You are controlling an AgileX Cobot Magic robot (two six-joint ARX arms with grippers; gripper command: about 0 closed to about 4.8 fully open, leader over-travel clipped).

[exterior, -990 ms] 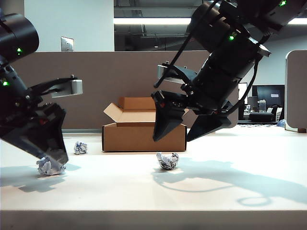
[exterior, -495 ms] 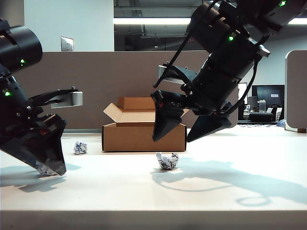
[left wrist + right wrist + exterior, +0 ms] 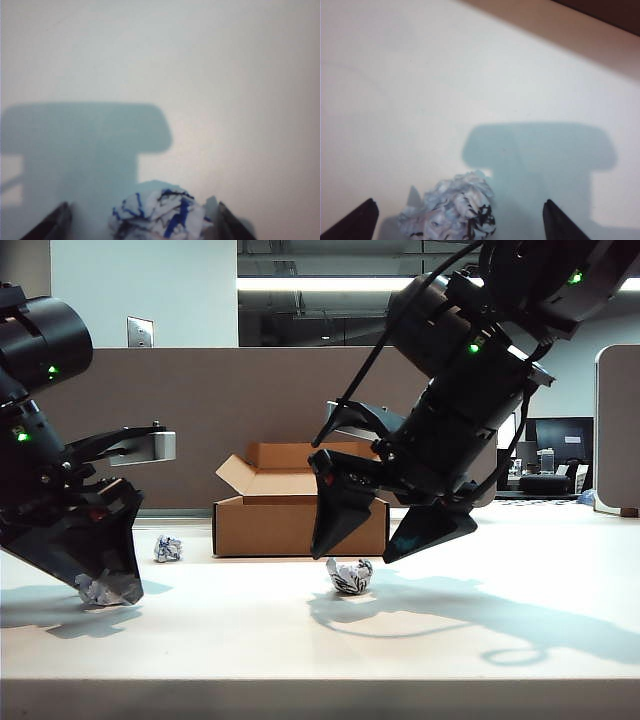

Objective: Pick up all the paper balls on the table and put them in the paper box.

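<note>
here the left gripper is down at the table on the left of the exterior view, its jaws spread wide around a blue-printed paper ball that lies on the tabletop. in the left wrist view that ball sits between the two dark fingertips, with clear space on one side and the other tip close by; nothing is squeezing it.

the right gripper hangs over the middle of the table, jaws also wide apart, tips just above a black-printed paper ball resting on the surface. the right wrist view shows this ball between the fingertips, nearer to one of them and well clear of the other.

a third, smaller paper ball lies farther back on the left, apart from both grippers and just left of the paper box. the box stands on the table behind the right gripper, flaps raised, in front of a grey-brown partition.
</note>
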